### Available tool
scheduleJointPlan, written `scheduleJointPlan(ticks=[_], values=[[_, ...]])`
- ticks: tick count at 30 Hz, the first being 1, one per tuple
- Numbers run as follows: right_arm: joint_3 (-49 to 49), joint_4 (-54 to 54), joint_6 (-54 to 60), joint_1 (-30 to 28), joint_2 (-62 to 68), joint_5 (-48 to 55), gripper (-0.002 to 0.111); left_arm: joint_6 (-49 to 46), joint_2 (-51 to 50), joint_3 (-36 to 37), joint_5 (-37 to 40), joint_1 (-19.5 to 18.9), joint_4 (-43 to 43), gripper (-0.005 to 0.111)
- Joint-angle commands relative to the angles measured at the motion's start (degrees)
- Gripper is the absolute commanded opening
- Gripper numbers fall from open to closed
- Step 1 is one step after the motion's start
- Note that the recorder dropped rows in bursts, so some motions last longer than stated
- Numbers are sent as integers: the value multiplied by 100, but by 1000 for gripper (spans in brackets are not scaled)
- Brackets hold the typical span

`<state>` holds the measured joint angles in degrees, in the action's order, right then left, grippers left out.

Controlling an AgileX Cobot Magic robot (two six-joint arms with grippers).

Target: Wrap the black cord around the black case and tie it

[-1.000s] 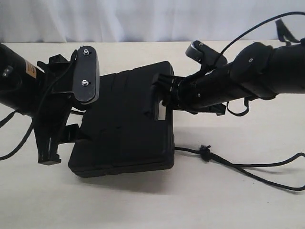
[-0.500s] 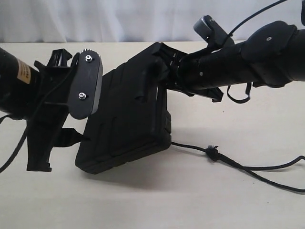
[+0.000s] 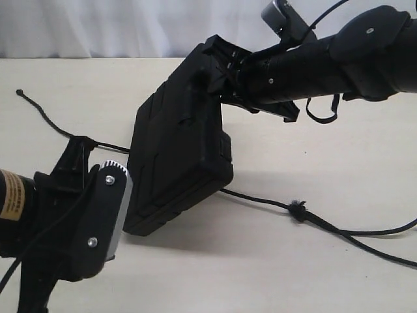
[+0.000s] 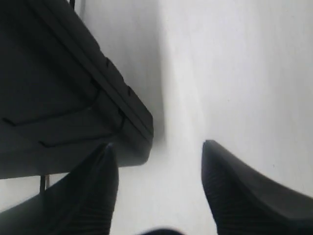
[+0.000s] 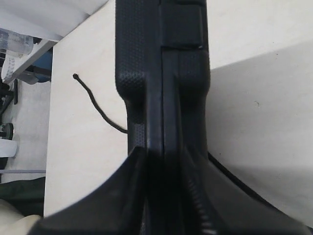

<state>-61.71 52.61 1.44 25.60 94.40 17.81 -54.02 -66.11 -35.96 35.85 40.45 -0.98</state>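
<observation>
Right end effector (image 5: 164, 155) clamped on case (image 3: 179, 156) edge, holds it tilted. Cord (image 3: 339, 229) runs beneath on desk (image 3: 273, 274), unwrapped, untied. Left end effector (image 4: 157, 161) apart, empty.

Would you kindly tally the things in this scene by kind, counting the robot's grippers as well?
black case: 1
black cord: 1
grippers: 2, the left gripper open, the right gripper shut on the black case
Total: 4
</observation>
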Motion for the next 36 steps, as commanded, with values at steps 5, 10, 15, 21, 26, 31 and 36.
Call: scheduleJointPlan(ticks=[5,10,15,21,26,31,36], values=[[-79,88,222,-19,-112,-59,4,2607,25,311,-954,1032,1659,51],[-79,88,241,-19,-112,-59,4,5132,25,710,-1134,1644,3822,50],[-79,88,241,-19,-112,-59,4,8149,25,907,-1097,1993,5932,36],[-79,88,241,-19,-112,-59,4,8425,25,907,-1909,1993,5395,19],[-79,68,237,-19,-112,29,4,8425,25,907,-2224,1993,4842,16],[-79,-490,300,-29,-112,156,4,8425,25,907,-1683,1993,4932,16],[-79,-1275,242,-321,-112,745,7,8425,25,907,-1059,1993,4932,34]])
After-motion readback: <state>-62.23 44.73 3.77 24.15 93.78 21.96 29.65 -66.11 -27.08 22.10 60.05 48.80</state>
